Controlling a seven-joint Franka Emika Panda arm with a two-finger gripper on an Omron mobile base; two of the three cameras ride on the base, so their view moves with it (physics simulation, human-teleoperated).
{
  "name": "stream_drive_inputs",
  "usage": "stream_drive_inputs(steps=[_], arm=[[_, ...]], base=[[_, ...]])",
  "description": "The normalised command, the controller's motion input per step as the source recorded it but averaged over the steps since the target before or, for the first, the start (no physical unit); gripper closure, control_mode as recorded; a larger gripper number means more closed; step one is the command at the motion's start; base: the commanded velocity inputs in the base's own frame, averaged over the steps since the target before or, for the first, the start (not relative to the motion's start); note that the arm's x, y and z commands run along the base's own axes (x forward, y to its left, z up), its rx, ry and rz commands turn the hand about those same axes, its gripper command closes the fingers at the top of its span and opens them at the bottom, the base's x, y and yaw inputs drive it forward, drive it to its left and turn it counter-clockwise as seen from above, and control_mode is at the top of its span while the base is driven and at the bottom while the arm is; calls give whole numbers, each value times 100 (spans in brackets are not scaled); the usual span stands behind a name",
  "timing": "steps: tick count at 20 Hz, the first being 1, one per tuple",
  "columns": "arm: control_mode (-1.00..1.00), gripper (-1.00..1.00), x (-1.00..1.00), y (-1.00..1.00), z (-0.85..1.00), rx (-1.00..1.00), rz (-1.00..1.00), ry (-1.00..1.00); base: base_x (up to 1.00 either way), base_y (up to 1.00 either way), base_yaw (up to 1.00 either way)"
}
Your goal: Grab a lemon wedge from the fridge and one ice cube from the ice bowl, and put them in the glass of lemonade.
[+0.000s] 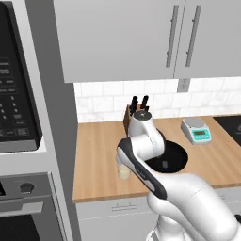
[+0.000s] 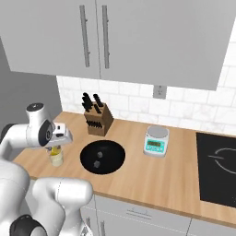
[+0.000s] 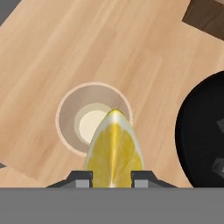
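In the hand view my gripper (image 3: 112, 178) is shut on the yellow lemon wedge (image 3: 113, 151), which points up between the two fingertips. Directly below it stands the glass of lemonade (image 3: 89, 120), seen from above as a round rim with pale liquid. The wedge overlaps the glass's lower right rim. In the right base view the hand (image 2: 59, 133) hovers just above the glass (image 2: 56, 158), at the left end of the counter. The black ice bowl (image 2: 102, 156) lies right of the glass with two ice cubes (image 2: 97, 162) in it. The fridge is out of view.
A wooden knife block (image 2: 98, 119) stands behind the bowl by the tiled wall. A small grey kitchen scale (image 2: 156, 140) sits to the right, and a black cooktop (image 2: 216, 168) beyond it. Upper cupboards (image 2: 115, 37) hang overhead. An oven column (image 1: 23, 117) bounds the counter's left end.
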Motion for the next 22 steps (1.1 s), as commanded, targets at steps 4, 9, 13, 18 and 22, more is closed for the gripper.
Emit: stream_drive_inputs(steps=[4,9,13,18,22], arm=[[-100,100,2,6,2,0,2,0],[-100,100,11,20,10,0,4,0],[-100,100,11,13,0,0,4,0],[-100,100,1,14,-2,7,6,-4],[-100,100,2,0,-10,5,6,0]], base=[[0,0,0],[0,0,0],[0,0,0],[0,0,0],[0,0,0]])
